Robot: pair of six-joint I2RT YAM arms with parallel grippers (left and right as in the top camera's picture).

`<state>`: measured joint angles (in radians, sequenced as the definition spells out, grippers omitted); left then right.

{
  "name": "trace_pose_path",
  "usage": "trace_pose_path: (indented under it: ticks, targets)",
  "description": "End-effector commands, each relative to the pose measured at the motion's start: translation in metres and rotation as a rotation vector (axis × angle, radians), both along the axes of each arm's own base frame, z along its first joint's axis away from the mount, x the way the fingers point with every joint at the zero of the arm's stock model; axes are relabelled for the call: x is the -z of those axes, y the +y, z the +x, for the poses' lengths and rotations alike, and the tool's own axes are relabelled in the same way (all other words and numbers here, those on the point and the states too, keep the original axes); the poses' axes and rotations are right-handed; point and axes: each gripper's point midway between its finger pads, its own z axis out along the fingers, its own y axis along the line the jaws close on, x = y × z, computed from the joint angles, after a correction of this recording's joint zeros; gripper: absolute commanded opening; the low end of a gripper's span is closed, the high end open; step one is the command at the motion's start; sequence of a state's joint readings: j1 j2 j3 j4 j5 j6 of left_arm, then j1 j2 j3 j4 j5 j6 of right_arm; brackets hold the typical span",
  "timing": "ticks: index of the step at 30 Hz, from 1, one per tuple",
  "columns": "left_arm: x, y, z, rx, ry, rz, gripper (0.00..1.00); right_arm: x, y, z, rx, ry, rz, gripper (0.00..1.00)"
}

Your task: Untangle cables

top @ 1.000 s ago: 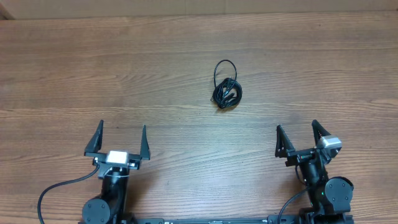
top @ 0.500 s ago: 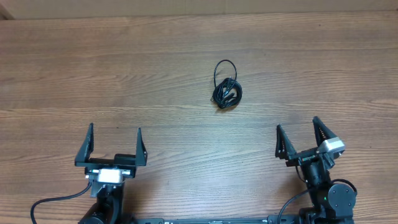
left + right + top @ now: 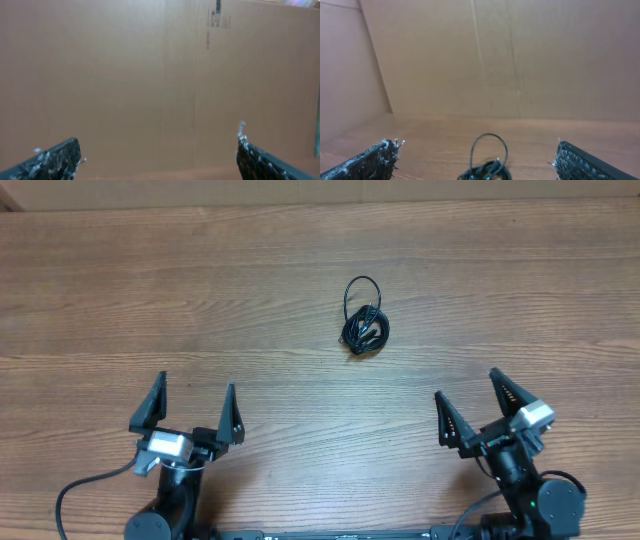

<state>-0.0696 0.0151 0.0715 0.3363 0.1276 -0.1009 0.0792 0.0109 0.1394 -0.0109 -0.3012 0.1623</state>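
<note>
The cables [image 3: 364, 320] lie as a small black knotted bundle with one loop sticking out toward the far side, a little right of the table's middle. The right wrist view shows the same cables [image 3: 487, 160] low in the picture, ahead of and between the spread fingers. My left gripper [image 3: 194, 400] is open near the front left, far from the bundle and pointing at a cardboard wall. My right gripper [image 3: 466, 390] is open near the front right, aimed toward the bundle, well short of it. Neither gripper holds anything.
A brown cardboard wall [image 3: 160, 75] stands along the far edge of the wooden table [image 3: 150, 290]. Thick black arm cables [image 3: 80, 490] curl by the left base at the front edge.
The left gripper has shifted slightly and tilted, fingers still spread. The right gripper has turned a little to the left toward the bundle. The cables have not moved.
</note>
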Motion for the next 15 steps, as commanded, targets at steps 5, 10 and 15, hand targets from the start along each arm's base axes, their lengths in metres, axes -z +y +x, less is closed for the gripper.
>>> trace_pose_path:
  ticks: [5, 10, 15]
  targets:
    - [-0.050, -0.002, -0.020, 0.033, -0.005, -0.021, 1.00, -0.038, 0.000, -0.011, -0.007, -0.050, 0.011, 1.00]
    - [-0.066, -0.012, -0.021, 0.089, 0.019, 0.002, 0.99, -0.046, 0.000, -0.008, -0.008, -0.003, 0.010, 1.00]
    - [-0.072, -0.023, -0.007, 0.145, 0.107, 0.022, 1.00, -0.053, 0.001, 0.003, -0.007, 0.083, 0.000, 1.00]
